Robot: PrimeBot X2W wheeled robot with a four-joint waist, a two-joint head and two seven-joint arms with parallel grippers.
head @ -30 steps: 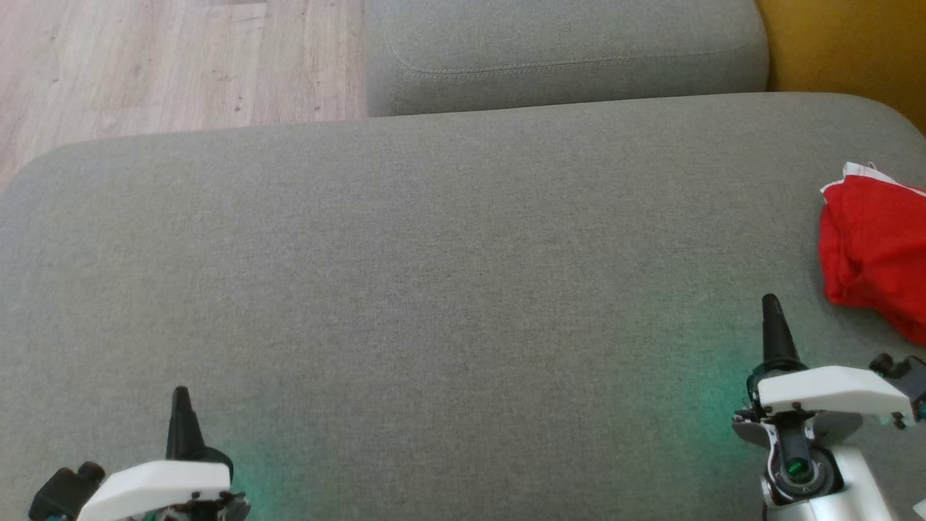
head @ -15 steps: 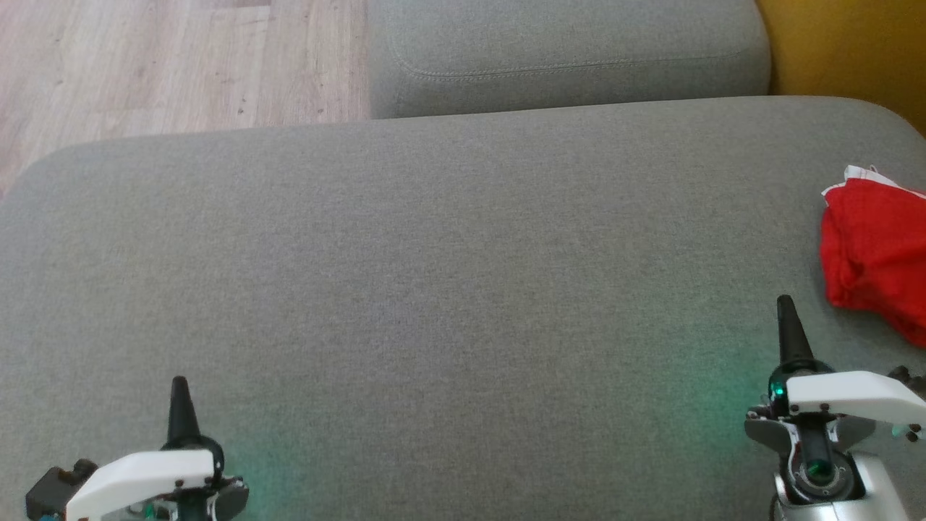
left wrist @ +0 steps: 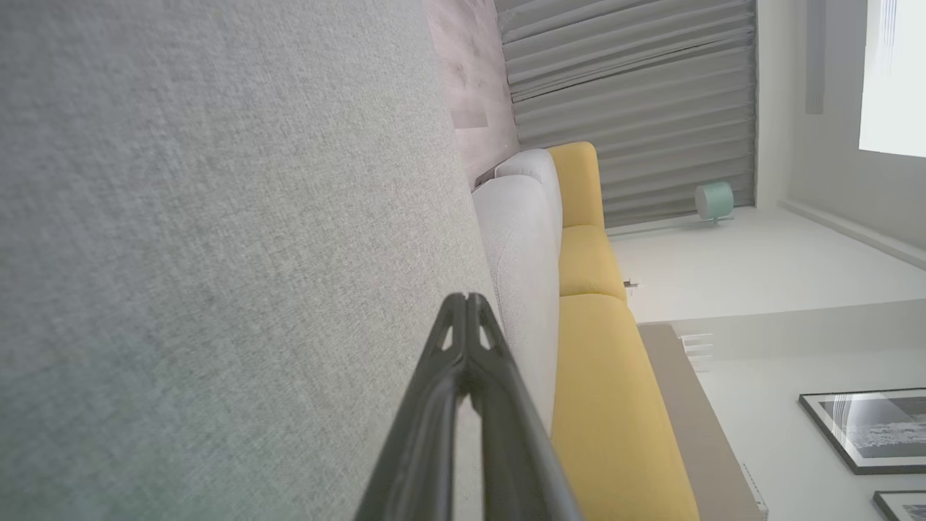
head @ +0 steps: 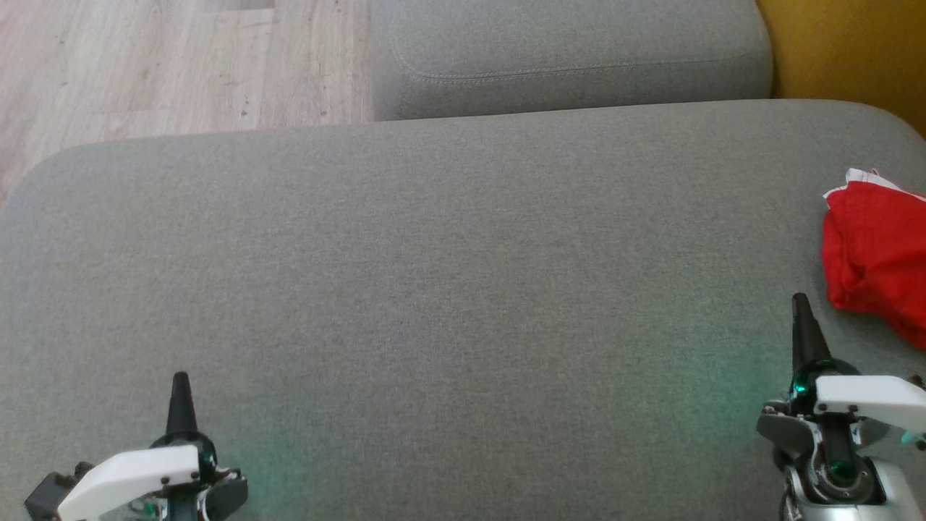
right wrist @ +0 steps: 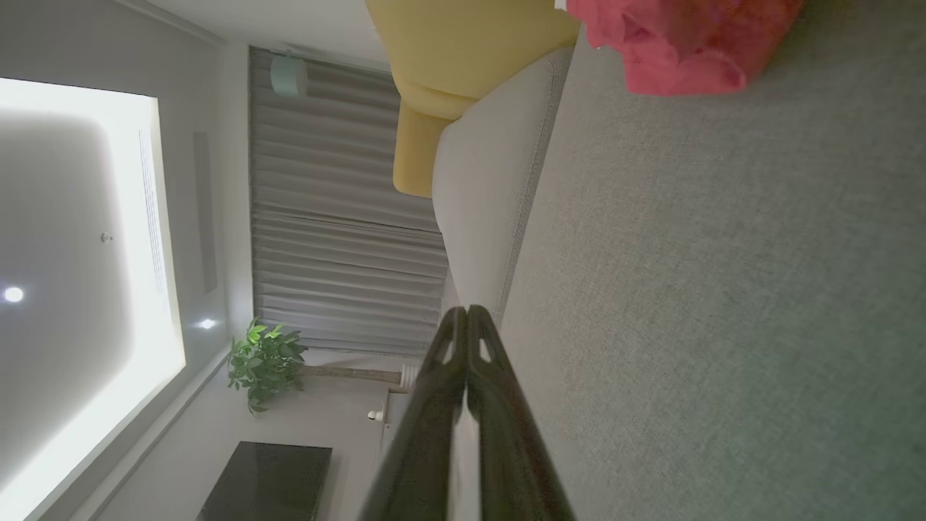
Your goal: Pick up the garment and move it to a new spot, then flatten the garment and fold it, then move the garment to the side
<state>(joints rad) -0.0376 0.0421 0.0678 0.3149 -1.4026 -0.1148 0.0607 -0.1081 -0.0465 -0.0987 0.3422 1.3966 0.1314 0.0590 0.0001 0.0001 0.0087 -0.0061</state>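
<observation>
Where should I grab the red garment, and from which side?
Pinch the red garment at the raised fold on its left edge, coming from its left with the right pincer, the nearer one. It is shut, so open it first. The garment lies bunched on the grey cushion, so flat parts give little to pinch.

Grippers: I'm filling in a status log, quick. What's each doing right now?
Left gripper: shut, empty.
Right gripper: shut, empty, clear of the garment.
</observation>
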